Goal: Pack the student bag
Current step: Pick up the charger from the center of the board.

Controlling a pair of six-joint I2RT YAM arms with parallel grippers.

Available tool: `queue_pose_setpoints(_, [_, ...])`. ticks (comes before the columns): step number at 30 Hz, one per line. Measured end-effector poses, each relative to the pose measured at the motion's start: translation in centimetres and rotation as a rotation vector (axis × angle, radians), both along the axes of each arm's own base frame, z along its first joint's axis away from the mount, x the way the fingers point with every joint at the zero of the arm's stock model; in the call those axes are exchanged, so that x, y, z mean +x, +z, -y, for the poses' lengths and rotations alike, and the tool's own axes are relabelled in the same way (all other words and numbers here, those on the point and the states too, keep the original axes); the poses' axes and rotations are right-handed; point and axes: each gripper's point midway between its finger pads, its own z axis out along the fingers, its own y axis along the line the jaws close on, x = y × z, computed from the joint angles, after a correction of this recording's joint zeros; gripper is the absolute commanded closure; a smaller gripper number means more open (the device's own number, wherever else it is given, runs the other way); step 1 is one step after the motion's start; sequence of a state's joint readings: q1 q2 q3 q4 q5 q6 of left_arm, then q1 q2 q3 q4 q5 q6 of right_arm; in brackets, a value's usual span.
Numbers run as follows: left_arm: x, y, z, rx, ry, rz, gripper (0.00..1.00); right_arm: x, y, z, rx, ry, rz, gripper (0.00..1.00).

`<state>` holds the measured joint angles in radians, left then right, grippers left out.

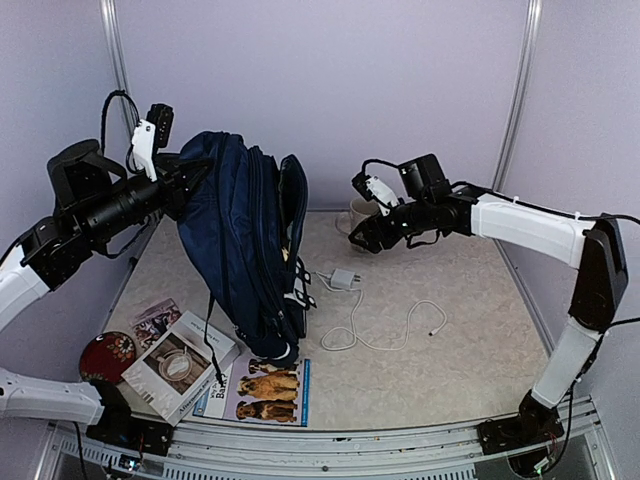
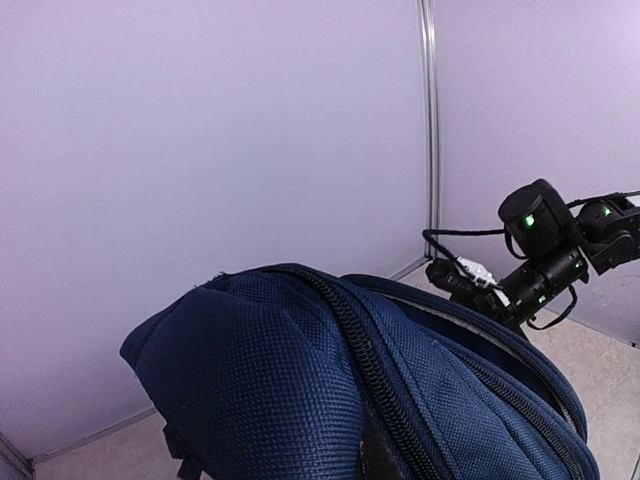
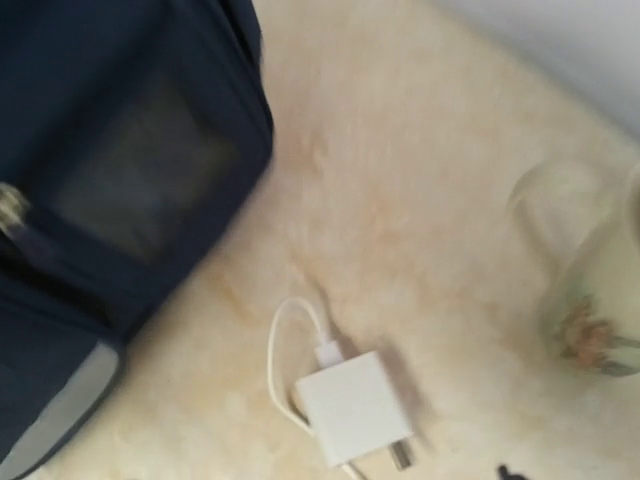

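The student bag [image 1: 245,240] is a navy-blue backpack standing upright at the middle left of the table, its open top tilted to the left. My left gripper [image 1: 186,183] is shut on the bag's upper edge and holds it up. The left wrist view shows, in its lower half, the bag's fabric and zip [image 2: 330,390], which hide the fingers. My right gripper [image 1: 363,238] hovers over the table right of the bag, open and holding nothing. In the right wrist view only a dark fingertip [image 3: 510,471] shows, with the bag's side [image 3: 110,180] at the left.
A white charger [image 1: 343,279] [image 3: 355,405] with a looping cable [image 1: 385,330] lies right of the bag. A mug [image 1: 360,212] [image 3: 590,300] stands behind my right gripper. Books [image 1: 180,365], a dog-cover booklet [image 1: 268,385], a magazine [image 1: 155,320] and a red disc [image 1: 107,357] lie at the front left.
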<state>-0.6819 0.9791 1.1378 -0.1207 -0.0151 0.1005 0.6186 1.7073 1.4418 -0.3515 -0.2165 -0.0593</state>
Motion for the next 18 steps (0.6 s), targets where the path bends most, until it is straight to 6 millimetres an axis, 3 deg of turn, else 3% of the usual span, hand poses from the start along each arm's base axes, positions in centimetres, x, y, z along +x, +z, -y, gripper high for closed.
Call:
queue_pose_setpoints(2, [0.1,0.0,-0.3,0.0,0.013,0.0,1.0,0.8,-2.2,-0.7,-0.03,0.006,-0.044,0.01])
queue_pose_setpoints(12, [0.4,-0.2,-0.9,0.0,0.034,0.0,1.0,5.6,-11.7,-4.1,-0.204,0.083,-0.158,0.0])
queue_pose_setpoints(18, [0.5,-0.3,-1.2,0.001,0.037,0.0,1.0,5.2,-15.8,-4.0,-0.293,0.149,-0.227,0.0])
